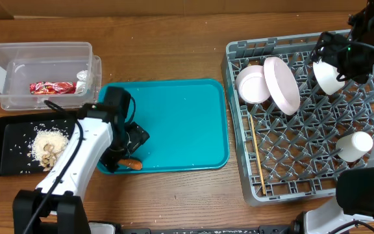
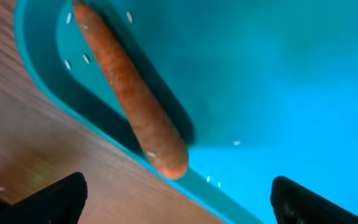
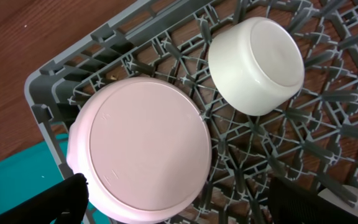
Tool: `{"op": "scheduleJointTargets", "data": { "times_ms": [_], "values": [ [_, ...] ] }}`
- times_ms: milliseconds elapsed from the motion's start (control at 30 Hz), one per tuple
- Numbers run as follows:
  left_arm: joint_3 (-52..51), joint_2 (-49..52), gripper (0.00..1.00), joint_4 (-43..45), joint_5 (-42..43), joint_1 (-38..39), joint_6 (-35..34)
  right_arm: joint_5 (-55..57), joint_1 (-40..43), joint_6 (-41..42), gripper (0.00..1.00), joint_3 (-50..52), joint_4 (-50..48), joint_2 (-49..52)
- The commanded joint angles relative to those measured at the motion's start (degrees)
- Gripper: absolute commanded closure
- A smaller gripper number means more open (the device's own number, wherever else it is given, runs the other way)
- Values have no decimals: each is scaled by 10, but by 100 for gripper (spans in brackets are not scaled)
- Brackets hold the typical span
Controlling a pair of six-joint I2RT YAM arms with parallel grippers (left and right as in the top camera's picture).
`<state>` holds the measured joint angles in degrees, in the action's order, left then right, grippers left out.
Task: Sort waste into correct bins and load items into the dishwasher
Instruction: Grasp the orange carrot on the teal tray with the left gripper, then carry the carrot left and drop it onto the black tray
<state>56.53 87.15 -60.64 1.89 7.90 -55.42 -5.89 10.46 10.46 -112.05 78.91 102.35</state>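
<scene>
A small orange carrot (image 1: pixel 132 164) lies in the front-left corner of the teal serving tray (image 1: pixel 180 110); it also shows in the left wrist view (image 2: pixel 132 93). My left gripper (image 1: pixel 126 147) (image 2: pixel 179 208) is open and empty just over the carrot's end and the tray rim. The red wrapper (image 1: pixel 52 87) and foil ball (image 1: pixel 82 78) lie in the clear tub (image 1: pixel 5 55). Rice (image 1: pixel 49 144) lies in the black tray (image 1: pixel 2 146). The grey rack (image 1: pixel 239 55) holds a plate (image 1: pixel 282 84) (image 3: pixel 142 149), two bowls (image 1: pixel 250 84) (image 1: pixel 327 77) (image 3: pixel 257 65), a cup (image 1: pixel 356 144) and chopsticks (image 1: pixel 258 162). My right gripper (image 1: pixel 335 55) (image 3: pixel 191 211) is open and empty above the rack.
A few rice grains are scattered on the teal tray (image 2: pixel 278 74) near the carrot. Bare wooden table (image 1: pixel 174 195) lies in front of the trays. The rack's near wall (image 1: pixel 291 195) is low.
</scene>
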Motion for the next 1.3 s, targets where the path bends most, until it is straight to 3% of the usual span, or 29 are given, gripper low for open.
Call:
{"op": "scheduleJointTargets", "data": {
  "times_ms": [0, 200, 333, 400, 900, 1033, 1267],
  "values": [
    [-47, -3, 5, 38, -5, 0, -30, -9, -2, 0, 5, 2, -1, -5],
    [-113, -3, 9, 151, -7, 0, -27, -9, -2, 0, 6, 2, 3, -5],
    [-143, -3, 20, 230, -8, 0, -18, -9, -2, 0, 6, 2, 5, -5],
    [-147, -3, 32, 241, -8, 0, -18, -9, -2, 0, 6, 2, 5, -5],
    [-147, -3, 87, 240, -4, 0, -3, -8, -2, 0, 6, 2, 5, -5],
    [-119, -5, 95, 215, -5, -14, 22, -8, -2, 0, 6, 2, 9, -5],
    [-14, -26, 96, 110, -19, -94, 80, -8, -2, 0, 6, 2, 9, -5]
  ]
}}
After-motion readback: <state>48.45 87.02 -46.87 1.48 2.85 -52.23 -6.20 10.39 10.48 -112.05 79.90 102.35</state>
